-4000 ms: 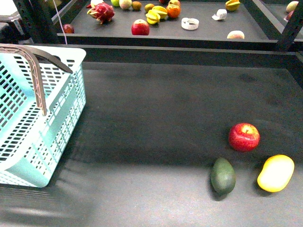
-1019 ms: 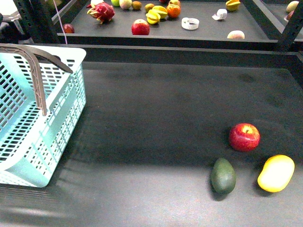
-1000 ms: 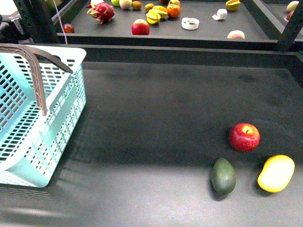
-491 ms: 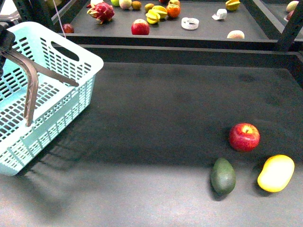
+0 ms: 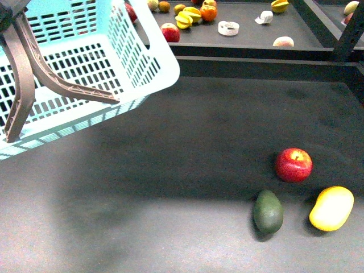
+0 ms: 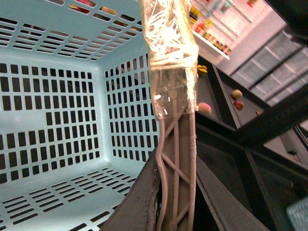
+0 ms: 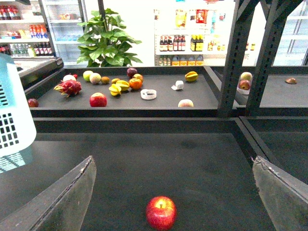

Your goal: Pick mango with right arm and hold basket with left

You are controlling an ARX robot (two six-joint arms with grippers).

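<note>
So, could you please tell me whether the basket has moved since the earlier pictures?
Yes. The basket has lifted off the table and swung right, tilting; its rim now crosses the rear shelf's front edge, which it sat below before.

Grocery shop or mock store. Right wrist view: glass-door fridge (image 7: 65, 29) stocked with drinks, shelves (image 7: 192, 44) of bottles along the back wall, potted plant (image 7: 108, 41). Loose fruit (image 7: 98, 99) laid out on a dark display tray (image 7: 159, 103) inside metal racking (image 7: 234, 57). Blue slotted shopping basket (image 5: 102, 62) above the dark surface (image 5: 199, 142).
</note>
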